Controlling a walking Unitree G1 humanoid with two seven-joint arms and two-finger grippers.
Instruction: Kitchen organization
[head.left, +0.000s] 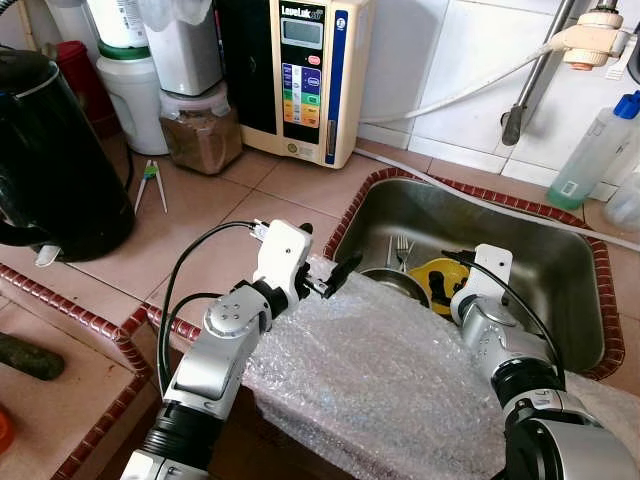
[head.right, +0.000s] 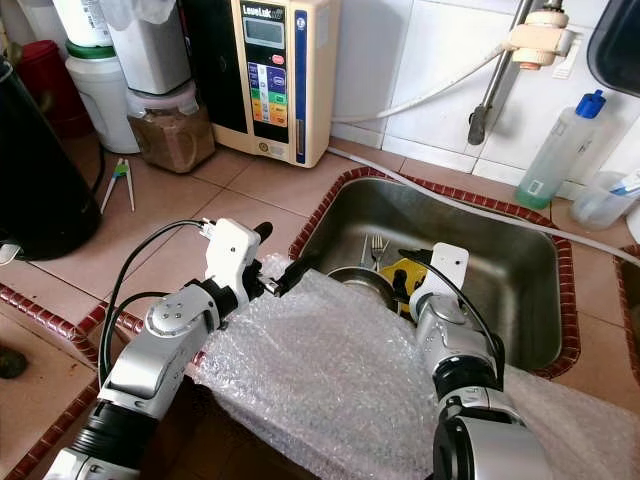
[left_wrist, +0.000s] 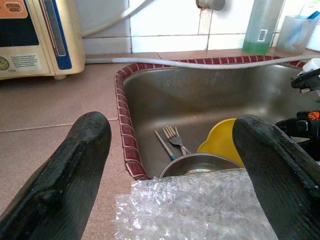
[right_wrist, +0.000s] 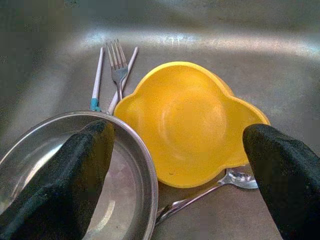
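Reaching into the sink (head.left: 560, 262), the right gripper (right_wrist: 177, 165) — jaws spread — hovers over the yellow bowl (right_wrist: 187, 122).

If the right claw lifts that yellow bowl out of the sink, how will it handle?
The yellow bowl looks like thin plastic, so probably light and rigid. Its glossy, lobed rim may slip between the open right claw. It leans against the steel bowl over a spoon, so it may rock.

Cream water ionizer (head.left: 303, 75): "LeveLuk" on top panel; "USA" on lower sticker.
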